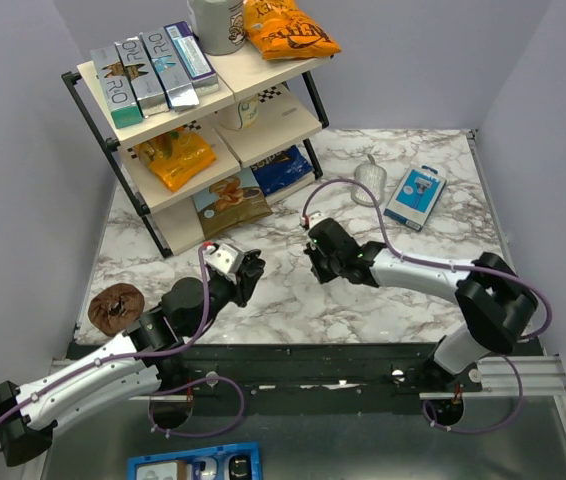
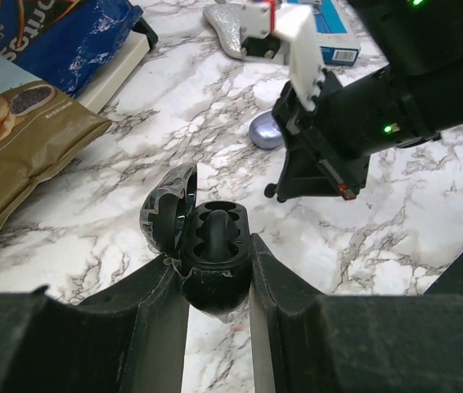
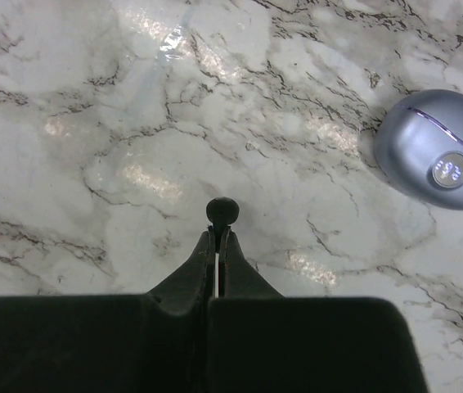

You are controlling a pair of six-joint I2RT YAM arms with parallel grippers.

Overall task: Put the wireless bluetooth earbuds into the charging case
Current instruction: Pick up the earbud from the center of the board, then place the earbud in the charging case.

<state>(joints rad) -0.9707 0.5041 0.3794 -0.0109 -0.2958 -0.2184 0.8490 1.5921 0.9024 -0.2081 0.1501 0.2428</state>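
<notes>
From the top view, the left arm (image 1: 93,375) reaches from the lower left over the marble bench (image 1: 363,310). The left jaws are clamped on the black charging case (image 1: 248,268), near the foot of the shelf rack (image 1: 163,110). The right arm (image 1: 433,275) stretches leftward, and the right jaws sit low over the bench, a short gap from the case.

In the left wrist view, the charging case (image 2: 215,246) is squeezed between both fingers. Its long axis runs along them, away from the camera, and its open cavity faces up. The lid (image 2: 170,205) stands tilted at the left.

In the right wrist view, the right jaws are closed to a thin slit, pinching one glossy black earbud (image 3: 222,211) at their very tips. Its rounded end points forward. Its long axis cannot be told. A lavender case (image 3: 440,151) lies on the bench to the right.
</notes>
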